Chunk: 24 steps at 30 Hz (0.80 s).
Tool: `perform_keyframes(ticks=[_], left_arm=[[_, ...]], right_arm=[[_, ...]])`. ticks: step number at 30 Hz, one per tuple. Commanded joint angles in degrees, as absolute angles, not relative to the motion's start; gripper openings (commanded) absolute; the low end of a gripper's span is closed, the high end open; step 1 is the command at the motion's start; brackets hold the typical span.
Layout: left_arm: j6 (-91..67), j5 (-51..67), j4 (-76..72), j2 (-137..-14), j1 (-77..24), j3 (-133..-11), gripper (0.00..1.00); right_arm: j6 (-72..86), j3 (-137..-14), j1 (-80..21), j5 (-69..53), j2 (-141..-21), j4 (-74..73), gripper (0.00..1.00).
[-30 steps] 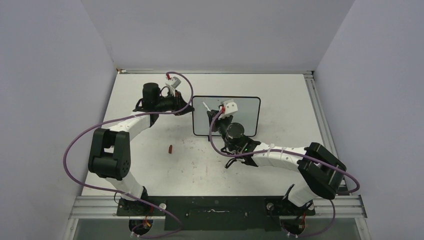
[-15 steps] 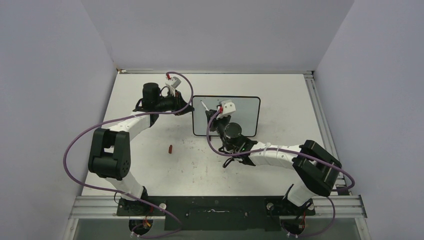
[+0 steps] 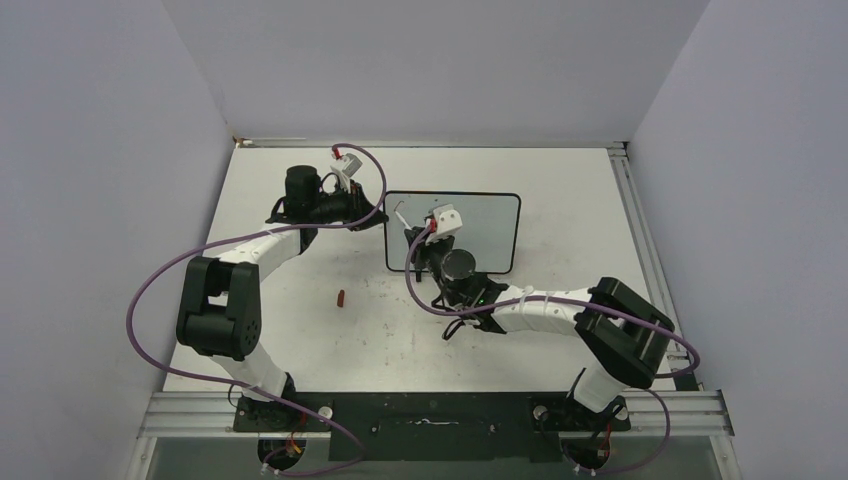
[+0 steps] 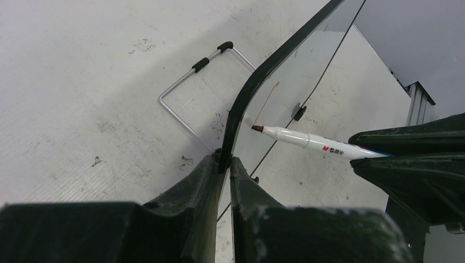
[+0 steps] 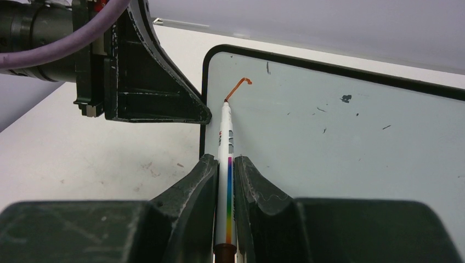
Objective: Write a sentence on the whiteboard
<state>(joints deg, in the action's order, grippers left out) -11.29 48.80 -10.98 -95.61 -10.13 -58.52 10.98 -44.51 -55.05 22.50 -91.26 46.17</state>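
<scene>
My right end effector [image 5: 222, 164] is pressed together on a white marker [image 5: 225, 139], pinching its barrel with the rainbow stripe running down between the fingers. The marker points away from the wrist, and its red tip touches the whiteboard [image 5: 351, 142] close to the upper left corner. From that tip a short hooked red stroke runs up and to the right. That stroke is all I can see of the sentence [image 5: 239, 86], and it is not a readable letter. The rest of the glossy surface carries only a few small dark specks.

My left end effector [image 4: 224, 164] is closed on the left edge of the board, the thin black frame [image 4: 257, 82] nipped between its two fingers. In the right wrist view the same end effector sits just beside the marker tip, against the board's left rim. A bent wire stand [image 4: 189, 104] with black end caps lies on the table just beside that edge (I cannot tell whether the board rests on it).

From above, the whiteboard [image 3: 495, 225] sits near the middle of the table [image 3: 570, 180], with the left end effector [image 3: 372, 215] at its left side and the right end effector [image 3: 415, 235] over its left half. A small red object [image 3: 341, 297] lies on the table, well apart from the board, toward the left arm.
</scene>
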Motion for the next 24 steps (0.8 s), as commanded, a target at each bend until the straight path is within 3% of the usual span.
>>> perform_keyframes(ticks=[1, 24], left_arm=[[-10.46, 49.07, -10.99, -94.55, -10.02, -59.86, 0.0], [-10.61, 48.38, -10.9, -94.2, -9.83, -59.94, 0.0]], right_arm=[[11.14, -45.16, -55.16, 23.04, -91.84, 46.35, 0.05], [9.4, -40.78, -57.08, 27.61, -85.12, 46.14, 0.05]])
